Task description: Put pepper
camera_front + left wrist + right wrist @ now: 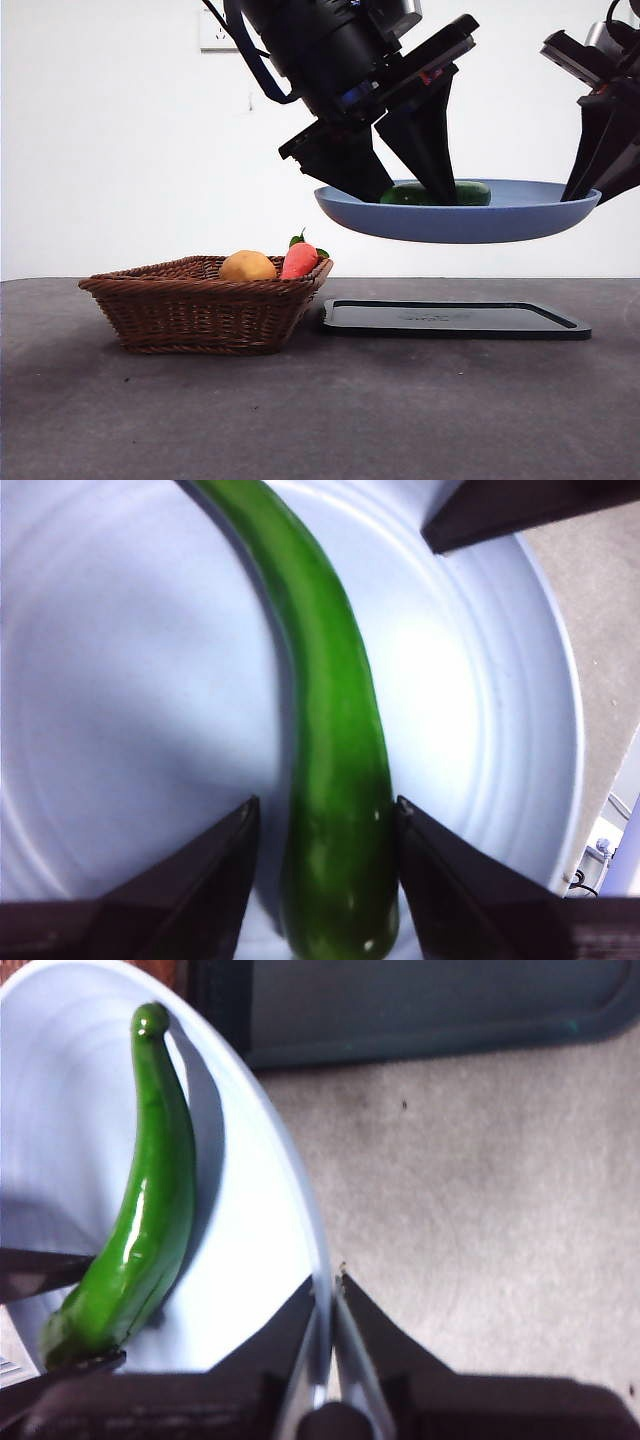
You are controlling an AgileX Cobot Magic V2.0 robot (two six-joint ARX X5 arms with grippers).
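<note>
The pepper [470,193] is long, glossy and dark green, and it lies in a light-blue plate [460,222] held in the air above the table. My left gripper [412,190] reaches down into the plate. In the left wrist view its jaws stand open on either side of the pepper [335,780], with one jaw touching and a thin gap at the other; the gripper's point is [325,810]. My right gripper [328,1290] is shut on the plate's rim [290,1190] and holds the plate up; it shows at the right in the front view [585,190]. The pepper also shows in the right wrist view [150,1200].
A brown wicker basket [200,310] stands at the left and holds a round yellow-orange item [247,266] and a red-orange pointed item with green leaves [298,260]. A flat black tray [450,318] lies on the dark table under the plate; it also shows in the right wrist view [420,1005].
</note>
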